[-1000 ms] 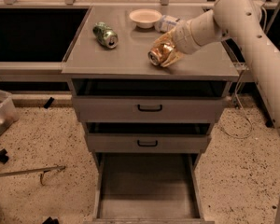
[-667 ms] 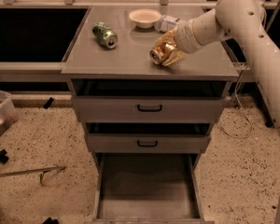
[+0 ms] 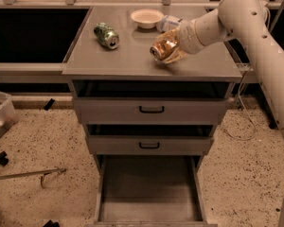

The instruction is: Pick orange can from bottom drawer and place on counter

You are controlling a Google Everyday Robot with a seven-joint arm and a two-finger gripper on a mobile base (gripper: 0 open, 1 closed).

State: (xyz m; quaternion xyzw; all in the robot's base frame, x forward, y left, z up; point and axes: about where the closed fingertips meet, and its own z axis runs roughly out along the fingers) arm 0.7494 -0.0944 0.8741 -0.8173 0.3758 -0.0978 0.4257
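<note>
Orange can (image 3: 162,49): tilted on its side over the right-centre of the counter, silver end turned to the front-left, between the fingers of the opening claw; I cannot tell whether it touches the top.
Bin (image 3: 1,116): clear plastic, on the speckled floor at the far left.
Rod (image 3: 28,175): long and thin, lying on the floor left of the drawers.
Counter (image 3: 128,63): flat grey top above the 3 drawers.
Green can (image 3: 107,35): on its side on the left half of the counter, well apart from the orange can.
Bowl (image 3: 146,18): pale, upright, at the back of the counter between the 2 cans.
Upper drawers (image 3: 151,110): 2 shallow grey fronts with black handles, stacked under the counter.
Bottom drawer (image 3: 149,193): pulled out toward the camera, its flat grey floor in view.
Gripper (image 3: 173,51): opening around the orange can, low over the counter's right-centre.
Arm (image 3: 255,37): 1 white arm, reaching in from the right edge.
Cable (image 3: 244,122): thin, trailing on the floor at the right.
</note>
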